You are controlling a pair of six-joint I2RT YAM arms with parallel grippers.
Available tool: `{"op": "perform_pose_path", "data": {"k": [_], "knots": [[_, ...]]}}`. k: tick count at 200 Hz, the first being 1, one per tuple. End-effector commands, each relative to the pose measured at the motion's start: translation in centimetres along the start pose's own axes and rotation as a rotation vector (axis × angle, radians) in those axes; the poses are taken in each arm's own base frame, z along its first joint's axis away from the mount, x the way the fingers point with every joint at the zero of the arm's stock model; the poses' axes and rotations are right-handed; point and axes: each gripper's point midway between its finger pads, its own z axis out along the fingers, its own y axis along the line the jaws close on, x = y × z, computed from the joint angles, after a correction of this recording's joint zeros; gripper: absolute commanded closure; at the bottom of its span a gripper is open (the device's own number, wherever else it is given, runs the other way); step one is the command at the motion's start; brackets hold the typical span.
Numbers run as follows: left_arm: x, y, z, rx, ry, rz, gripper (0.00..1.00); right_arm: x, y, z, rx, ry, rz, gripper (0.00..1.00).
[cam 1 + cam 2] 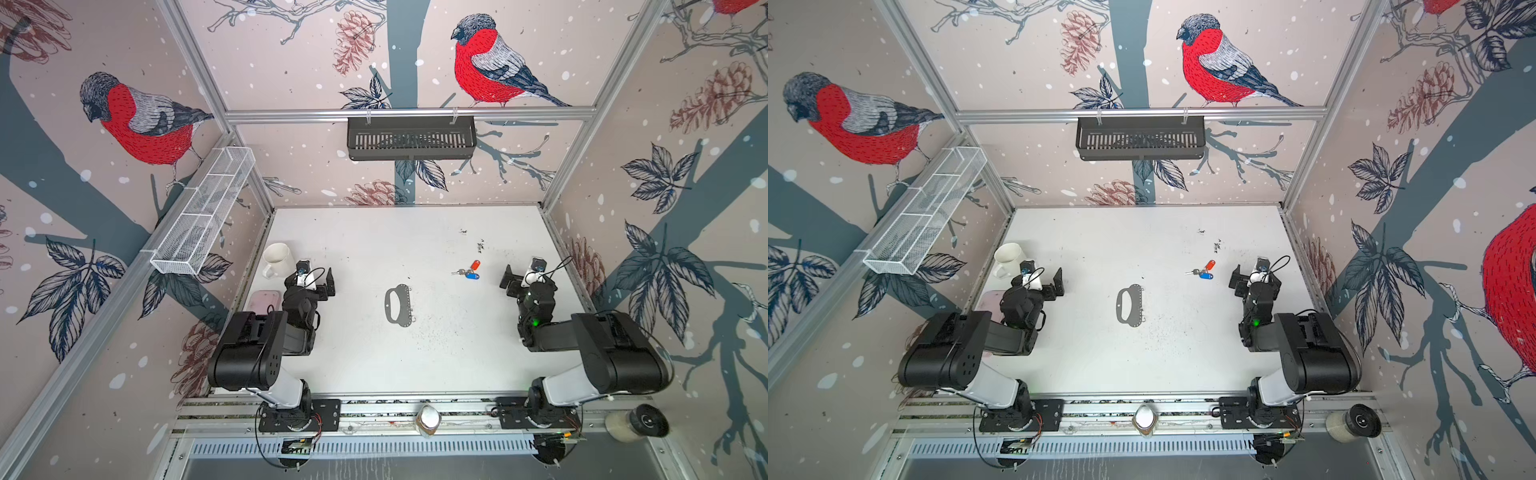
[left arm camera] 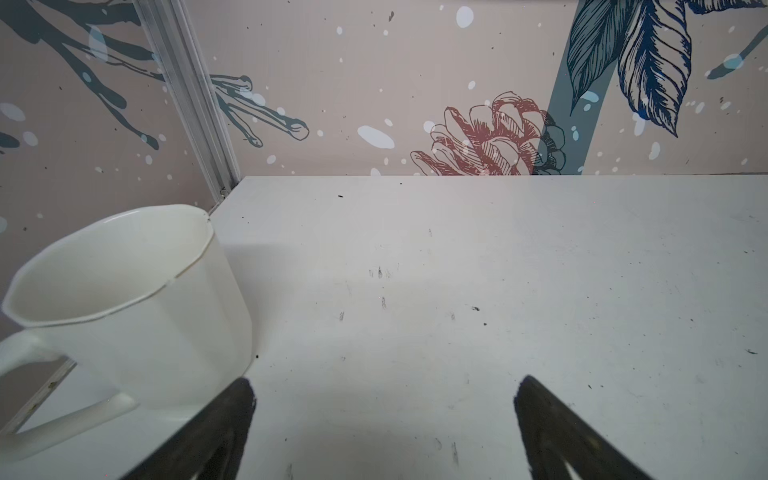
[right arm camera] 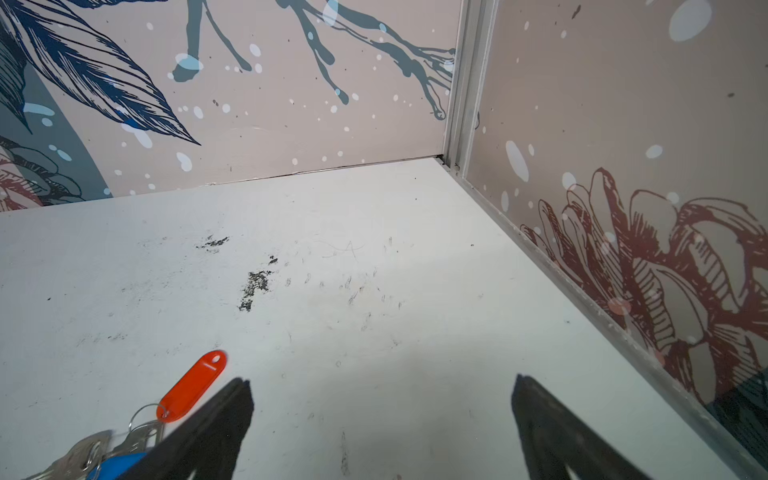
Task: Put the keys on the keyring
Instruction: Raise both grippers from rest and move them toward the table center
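Since the keys (image 1: 466, 272) are being judged light, stiff and apt to slide on the table (image 1: 415, 365), the red tag (image 3: 192, 386) is being favoured for the pinch, being broader than the thin blades. The right gripper (image 3: 382, 386) and the left gripper (image 2: 386, 386) are both being held wide apart, with nothing between the fingers (image 3: 224, 419). The keys are lying untouched near the right gripper, on its inner side. The keyring (image 1: 398, 304) is lying flat between the two grippers, well apart from each.

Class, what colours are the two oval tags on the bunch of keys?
One red tag, one blue tag; both show best in a top view.
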Motion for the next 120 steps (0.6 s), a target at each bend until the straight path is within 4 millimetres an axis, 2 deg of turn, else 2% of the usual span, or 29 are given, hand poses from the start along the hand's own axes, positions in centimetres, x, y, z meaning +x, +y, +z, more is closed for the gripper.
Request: {"op": "perform_pose_path", "data": {"k": [1, 120], "knots": [[-1.67, 0.09, 0.03, -0.003, -0.066, 0.008, 0.02, -1.24, -0.11, -0.03, 0.006, -0.048, 0.004, 0.01], [-1.53, 0.71, 0.17, -0.039, -0.057, -0.004, 0.02, -1.26, -0.09, -0.01, 0.005, -0.049, 0.004, 0.01]]}}
